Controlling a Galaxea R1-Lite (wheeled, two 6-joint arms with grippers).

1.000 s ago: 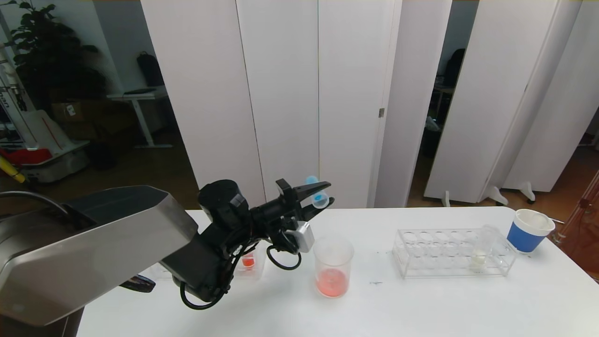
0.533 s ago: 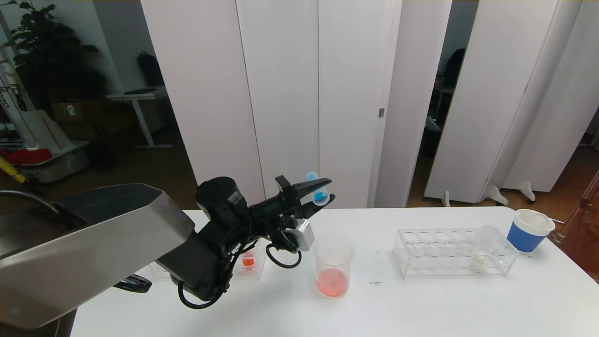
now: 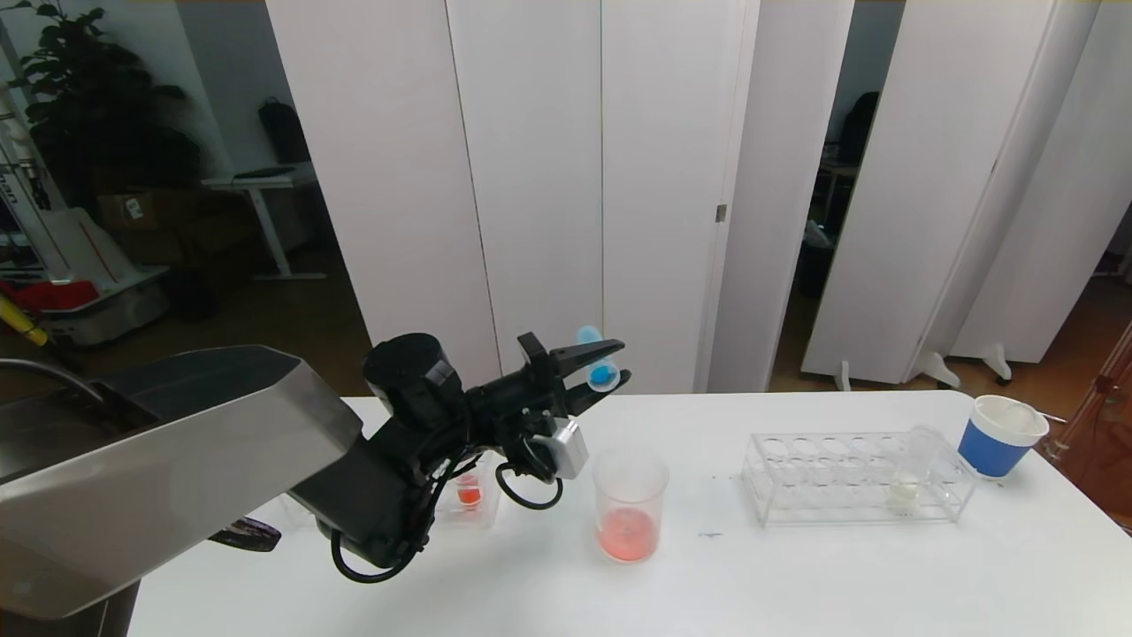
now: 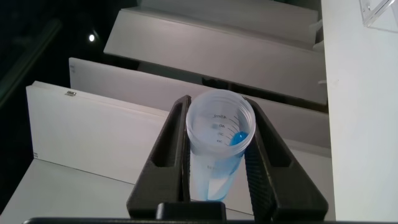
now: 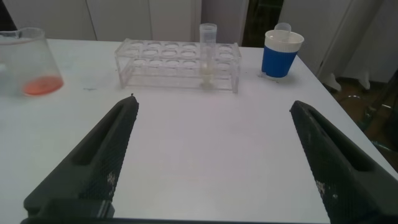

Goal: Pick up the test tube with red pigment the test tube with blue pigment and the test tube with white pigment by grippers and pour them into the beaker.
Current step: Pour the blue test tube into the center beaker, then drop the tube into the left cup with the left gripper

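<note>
**Blue tube held clear of beaker, pour pending**

Left pincer (image 3: 600, 376) is clamped on the blue tube (image 3: 598, 370), raised above and just left of the beaker (image 3: 629, 502), apparently staged for tipping. Right pincer (image 5: 214, 155) gapes wide, empty, right of the beaker. White tube (image 3: 911, 473) waits racked, well right.

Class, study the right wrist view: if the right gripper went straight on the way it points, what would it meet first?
Probably the clear rack holding the test tube with white pigment; bare table lies before it, though depth is uncertain.
</note>
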